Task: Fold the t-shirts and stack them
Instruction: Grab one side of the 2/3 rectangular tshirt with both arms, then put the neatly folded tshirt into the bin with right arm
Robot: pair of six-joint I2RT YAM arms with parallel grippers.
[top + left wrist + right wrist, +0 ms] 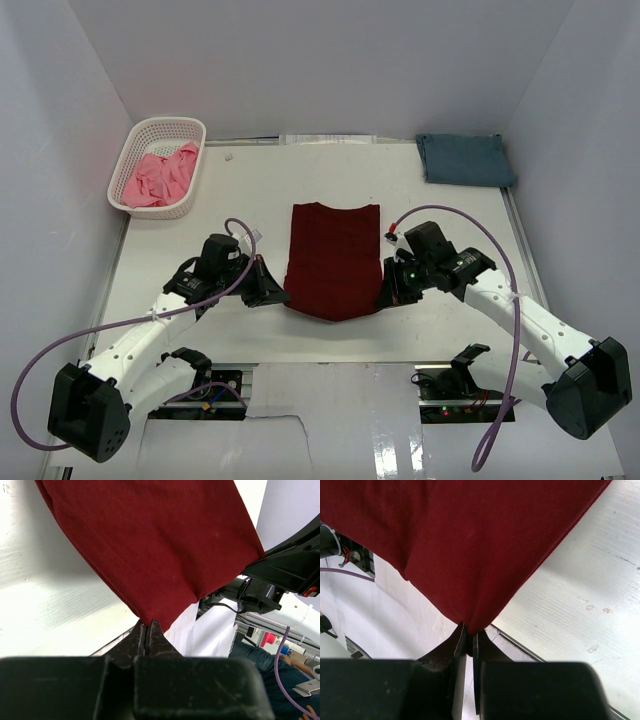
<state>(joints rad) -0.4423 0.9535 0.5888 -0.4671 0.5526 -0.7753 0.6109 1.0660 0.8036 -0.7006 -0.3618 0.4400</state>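
Note:
The dark maroon t-shirt (pixel 333 258) lies lengthwise in the middle of the table, its near edge lifted between the two arms. My left gripper (pixel 282 295) is shut on its near left corner (pixel 150 615). At the near right corner (pixel 470 625), my right gripper (pixel 381 301) is shut on the cloth in the same way. The cloth hangs taut from both grips and sags in the middle. A slate-blue t-shirt (pixel 465 159) lies folded at the far right corner. The pink t-shirt (pixel 160 178) is crumpled inside the basket.
A white lattice basket (pixel 190 128) stands at the far left of the table. White walls enclose the table on three sides. The arm bases and purple cables (pixel 500 400) sit at the near edge.

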